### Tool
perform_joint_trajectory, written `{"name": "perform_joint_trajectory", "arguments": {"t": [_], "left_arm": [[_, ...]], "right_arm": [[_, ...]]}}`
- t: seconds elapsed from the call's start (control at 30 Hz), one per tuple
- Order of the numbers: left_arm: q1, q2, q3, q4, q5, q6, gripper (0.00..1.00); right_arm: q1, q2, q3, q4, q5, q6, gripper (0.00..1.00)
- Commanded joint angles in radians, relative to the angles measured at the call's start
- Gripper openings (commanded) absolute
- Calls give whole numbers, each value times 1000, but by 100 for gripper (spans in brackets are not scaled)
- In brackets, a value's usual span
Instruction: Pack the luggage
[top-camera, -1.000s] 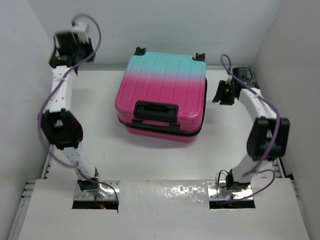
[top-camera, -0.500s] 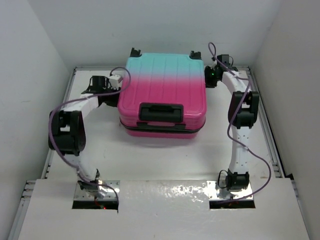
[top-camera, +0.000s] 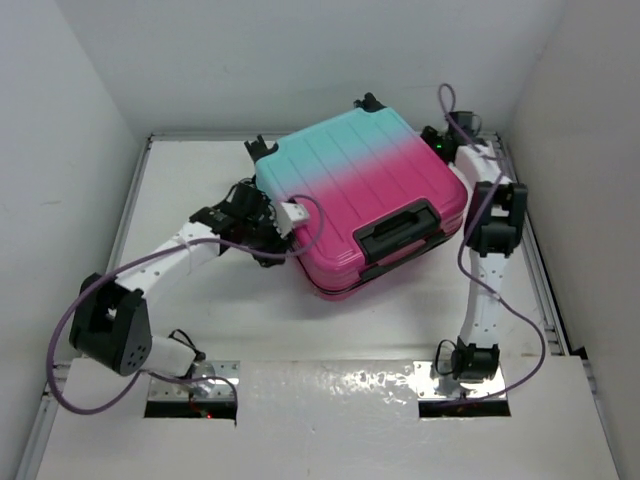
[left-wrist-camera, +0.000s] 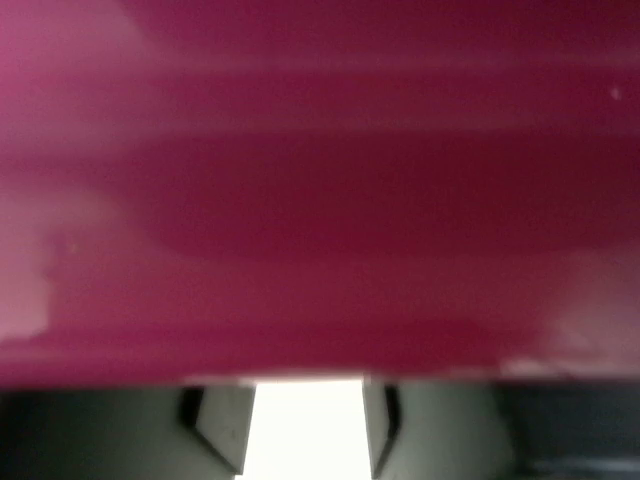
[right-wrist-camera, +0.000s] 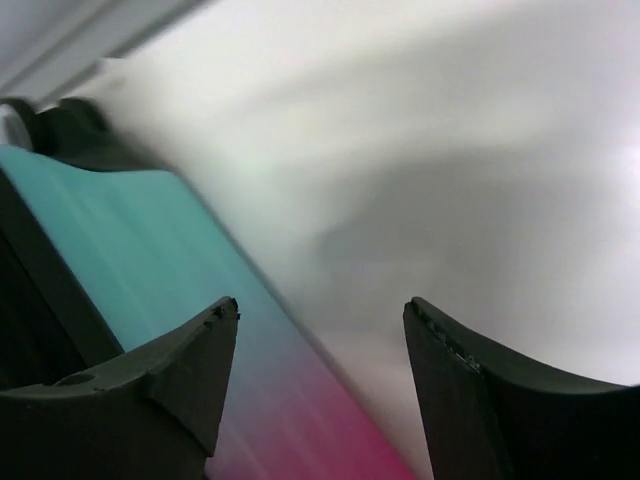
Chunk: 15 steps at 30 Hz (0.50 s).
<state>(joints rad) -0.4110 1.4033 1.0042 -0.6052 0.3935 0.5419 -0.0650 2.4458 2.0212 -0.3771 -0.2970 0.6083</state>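
The luggage (top-camera: 365, 195) lies closed and flat on the white table, turned at an angle, its turquoise end at the back left and its black handle (top-camera: 398, 225) toward the front right. My left gripper (top-camera: 281, 235) is low against its pink left side. In the left wrist view that pink shell (left-wrist-camera: 320, 200) fills the frame, and the left gripper (left-wrist-camera: 305, 430) is open with only bright table between the fingers. My right gripper (top-camera: 441, 141) is by the back right corner. In its own view the right gripper (right-wrist-camera: 320, 312) is wide open, beside the luggage's side (right-wrist-camera: 150, 260).
White walls close the table (top-camera: 200, 310) in at the left, back and right. A raised rail (top-camera: 125, 220) runs along the left edge. The luggage's black wheels (top-camera: 256, 148) stick out at its back end. Both arm bases (top-camera: 190, 385) are at the near edge.
The luggage has swung counterclockwise, its handle now facing front right. My left arm dropped and came forward along its left side. Both grippers have opened wider.
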Motion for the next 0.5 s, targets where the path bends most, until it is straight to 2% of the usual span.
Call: {"name": "perform_joint_trajectory", "arguments": {"t": [0.0, 0.03, 0.07, 0.1, 0.13, 0.17, 0.23, 0.3, 0.33, 0.37, 0.4, 0.43, 0.47], "left_arm": [[-19, -149, 19, -121, 24, 232, 46], [29, -179, 25, -140, 10, 365, 50], [149, -206, 30, -146, 4, 427, 55], [209, -228, 45, -174, 22, 490, 66], [271, -224, 112, -189, 40, 591, 69], [370, -204, 167, -208, 63, 621, 70], [411, -112, 348, -229, 139, 606, 70], [442, -31, 428, -102, 162, 540, 69], [443, 5, 514, -61, 171, 433, 68], [451, 55, 581, -45, 209, 387, 67], [455, 169, 717, -12, 215, 257, 65], [457, 228, 785, 11, 212, 195, 64], [453, 350, 857, 39, 199, 143, 64]], "right_arm": [[-146, -258, -30, -130, 108, -106, 69], [-212, -267, -7, -172, 122, -139, 70], [-231, -269, 81, -219, 140, -172, 71], [-237, -271, 138, -334, 200, -255, 75], [-237, -275, 183, -391, 249, -290, 79], [-236, -287, 218, -435, 286, -306, 80], [-239, -389, 160, -516, 378, -305, 81], [-239, -517, -112, -441, 426, -282, 84], [-245, -589, -219, -387, 432, -266, 85], [-249, -729, -424, -305, 437, -249, 85], [-251, -793, -517, -272, 450, -222, 85], [-254, -853, -592, -249, 470, -213, 85], [-253, -951, -721, -220, 501, -191, 83]]}}
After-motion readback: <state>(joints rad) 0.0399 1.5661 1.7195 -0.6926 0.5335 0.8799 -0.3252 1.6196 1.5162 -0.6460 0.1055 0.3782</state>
